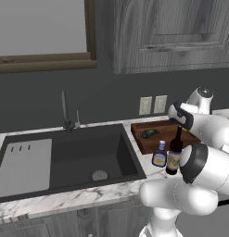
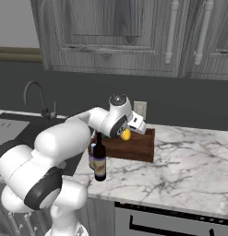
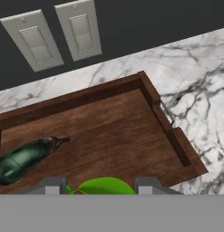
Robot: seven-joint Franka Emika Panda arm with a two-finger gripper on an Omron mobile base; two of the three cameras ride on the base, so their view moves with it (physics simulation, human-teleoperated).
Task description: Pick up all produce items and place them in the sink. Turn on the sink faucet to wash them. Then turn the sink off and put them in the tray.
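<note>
A: Left base view: where's the produce?
B: The green oval item point(image 1: 149, 134) lies in the tray point(image 1: 144, 145) at the desk's back edge, right of the sink point(image 1: 69, 157). A wine bottle point(image 1: 174, 154) and small bottle point(image 1: 159, 154) stand just in front, crowding any low approach.

A: Right base view?
B: The lemon point(image 2: 126, 134) sits under the hand, above the tray.

A: Hand view?
B: The gripper point(image 3: 100, 186) is half closed on the lemon; it looks light, firm and smooth, so hold across its middle. The green one seems slick; take its thick middle.
</note>
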